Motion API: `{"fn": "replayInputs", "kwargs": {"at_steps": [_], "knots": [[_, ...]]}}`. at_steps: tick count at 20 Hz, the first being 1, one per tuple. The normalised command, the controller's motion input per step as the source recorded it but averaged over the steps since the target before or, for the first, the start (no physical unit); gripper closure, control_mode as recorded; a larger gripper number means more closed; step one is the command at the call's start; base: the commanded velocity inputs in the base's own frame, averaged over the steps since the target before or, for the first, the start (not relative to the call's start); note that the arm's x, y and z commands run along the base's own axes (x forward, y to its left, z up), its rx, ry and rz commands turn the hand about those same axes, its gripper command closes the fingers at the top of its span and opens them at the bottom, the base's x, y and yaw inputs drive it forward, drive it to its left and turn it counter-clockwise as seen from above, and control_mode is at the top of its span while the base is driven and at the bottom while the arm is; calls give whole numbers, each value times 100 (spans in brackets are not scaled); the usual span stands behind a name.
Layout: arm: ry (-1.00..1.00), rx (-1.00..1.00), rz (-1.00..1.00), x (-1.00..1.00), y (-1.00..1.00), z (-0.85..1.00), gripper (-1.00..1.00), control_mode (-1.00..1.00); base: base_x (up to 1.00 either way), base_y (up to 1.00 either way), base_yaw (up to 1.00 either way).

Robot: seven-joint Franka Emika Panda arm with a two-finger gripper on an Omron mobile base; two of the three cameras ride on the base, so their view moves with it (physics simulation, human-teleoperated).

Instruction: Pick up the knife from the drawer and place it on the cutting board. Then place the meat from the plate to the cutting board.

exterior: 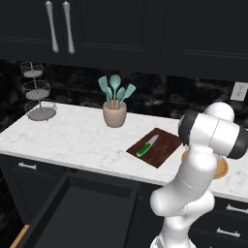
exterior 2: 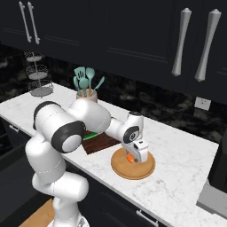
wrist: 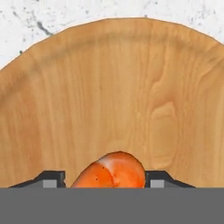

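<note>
The gripper [exterior 2: 131,158] is lowered onto the plate [exterior 2: 144,170], which sits on the white marble counter [exterior 2: 186,164] to the right of the cutting board [exterior 2: 98,142]; the meat [wrist: 111,171] lies on the plate between the two fingertips [wrist: 52,178]; the fingers stand one on each side of the orange-red lump, close against it, and whether they press it cannot be told; the meat is not lifted, its underside resting on the wood. The knife [exterior: 147,145] lies flat on the cutting board, green handle toward the counter's front edge, blade toward the wall; the board lies near the front edge of the counter. The drawer [exterior: 82,208] stands pulled out below the counter, its dark interior exposed. A tan pot of teal spatulas [exterior: 115,104] stands behind the board toward the wall; a tiered wire basket [exterior: 38,94] stands at the far left end of the counter.
</note>
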Motion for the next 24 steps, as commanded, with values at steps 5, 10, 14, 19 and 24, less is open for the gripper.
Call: {"fn": "replayInputs", "kwargs": {"at_steps": [5, 10, 14, 19, 24], "knots": [[0, 0, 0, -5, 26, 5, 100, -100, 0, 0, 0], [0, 0, 0, 0, 29, 40, 100, -100, 0, 0, 0], [0, 0, 0, 3, 39, 24, 100, -100, 0, 0, 0], [0, 0, 0, 28, 52, 11, 100, -100, 0, 0, 0], [0, 0, 0, 24, 44, 25, 100, -100, 0, 0, 0]]}}
